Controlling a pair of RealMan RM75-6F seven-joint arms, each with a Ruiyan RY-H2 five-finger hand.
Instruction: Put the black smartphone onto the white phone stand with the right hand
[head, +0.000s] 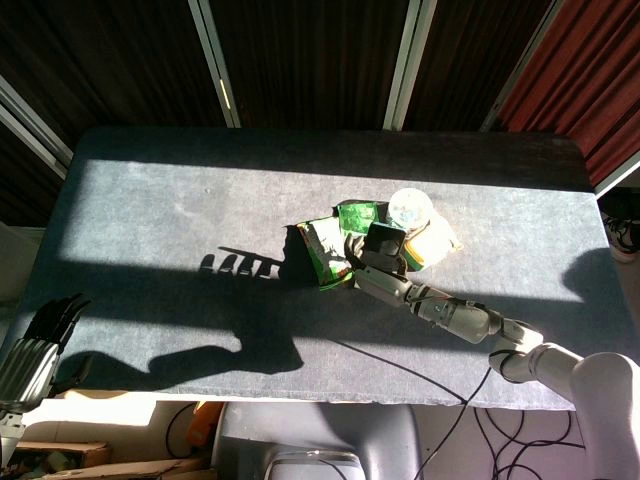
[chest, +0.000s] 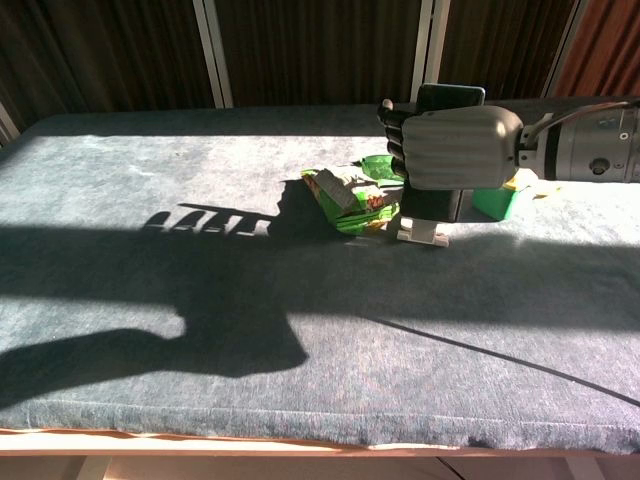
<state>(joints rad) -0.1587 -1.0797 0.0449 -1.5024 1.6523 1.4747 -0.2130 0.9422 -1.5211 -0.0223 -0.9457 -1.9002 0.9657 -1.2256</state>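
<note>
My right hand (chest: 452, 146) grips the black smartphone (chest: 447, 99) upright, directly over the white phone stand (chest: 421, 234). Only the stand's foot shows below the hand in the chest view. The phone's lower end (chest: 432, 204) sits at the stand's face; contact cannot be told. In the head view the right hand (head: 372, 270) and the black smartphone (head: 384, 240) cover the stand at the table's middle. My left hand (head: 38, 340) hangs off the table's near left corner, fingers apart and holding nothing.
A green snack bag (chest: 345, 197) lies just left of the stand, with a smaller green packet (chest: 378, 166) behind it. A green box (chest: 500, 199) and yellow packet (head: 436, 240) lie to the right. A round white lid (head: 410, 207) sits behind. A black cable (chest: 490, 360) crosses the table's near right.
</note>
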